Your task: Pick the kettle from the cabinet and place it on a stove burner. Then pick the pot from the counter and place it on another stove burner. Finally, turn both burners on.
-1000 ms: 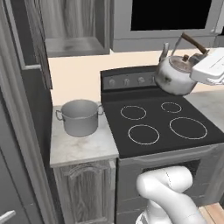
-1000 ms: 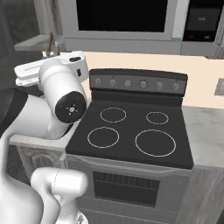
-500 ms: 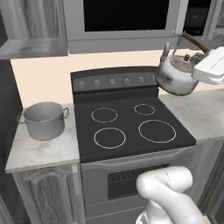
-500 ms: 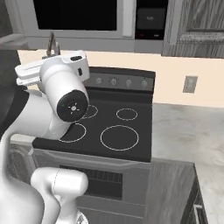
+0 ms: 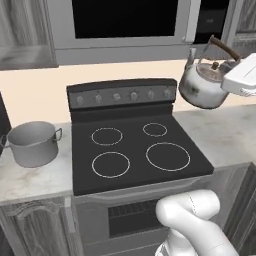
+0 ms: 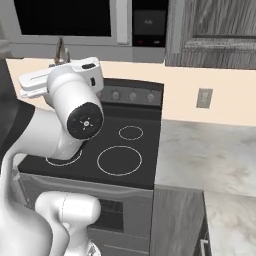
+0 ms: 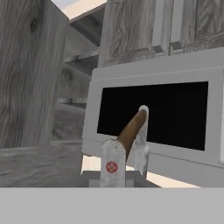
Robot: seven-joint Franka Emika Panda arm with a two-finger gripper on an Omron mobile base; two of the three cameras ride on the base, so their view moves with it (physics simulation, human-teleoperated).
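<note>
Claw [image 7: 124,151] clamped on the kettle [image 5: 204,86] handle (grip looks firm, though hand view is tight), kettle hanging at frame upper right, big burner [image 5: 168,156] below and left; pot [image 5: 33,143] on left bench [image 5: 30,177].

All four rings of the cooktop [image 5: 135,150] bare; pot [image 5: 34,144] well left on the counter [image 5: 30,177].

You see a shiny silver kettle [image 5: 202,86] with a brown arched handle, a plain grey pot [image 5: 33,144], a black glass cooktop [image 5: 136,152] with thin white circle outlines, your pale marbled worktop [image 5: 35,176], a dark grey wood-grain cabinet [image 6: 216,33], a silver black-windowed microwave [image 5: 122,27]
</note>
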